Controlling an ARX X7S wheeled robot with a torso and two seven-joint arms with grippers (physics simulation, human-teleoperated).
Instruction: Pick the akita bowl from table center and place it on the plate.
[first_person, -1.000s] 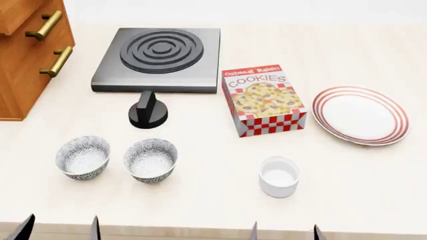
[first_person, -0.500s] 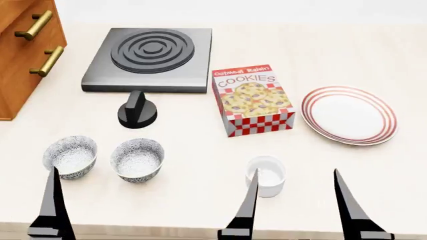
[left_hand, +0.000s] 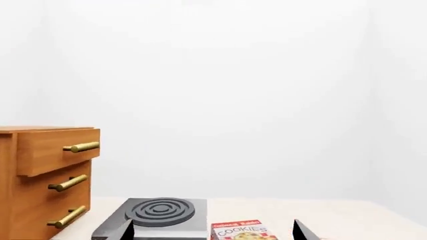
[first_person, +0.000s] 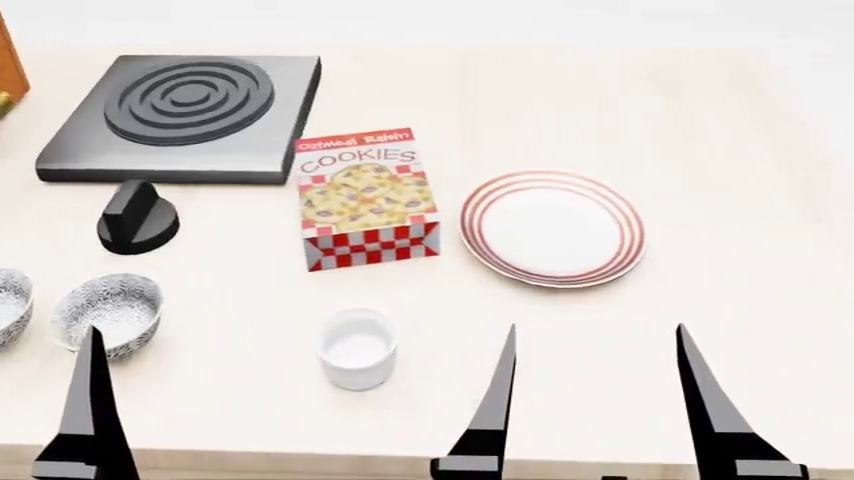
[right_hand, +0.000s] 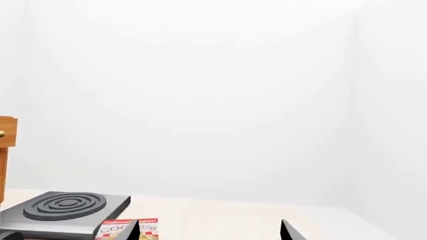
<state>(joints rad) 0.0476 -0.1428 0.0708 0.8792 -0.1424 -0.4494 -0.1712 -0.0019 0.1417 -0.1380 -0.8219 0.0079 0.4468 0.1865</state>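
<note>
Two grey-patterned bowls sit at the left of the head view. The akita bowl is the one nearer the table's middle; the other bowl is cut by the frame edge. The white plate with red rings lies right of centre. My right gripper is open over the near table edge, in front of the plate, holding nothing. Only one finger of the left gripper shows here, just in front of the akita bowl. The left wrist view shows the left gripper open and empty. The right wrist view shows the right gripper open too.
A cookies box stands left of the plate. A small white cup sits near the front edge. A black stove plate and a black knob are at the back left. A wooden drawer cabinet stands beyond the stove's left.
The head view has swung right, so everything slid left; the cabinet is nearly out of frame and one bowl is cut off. Gripper fingers rose into view from the bottom edge.
</note>
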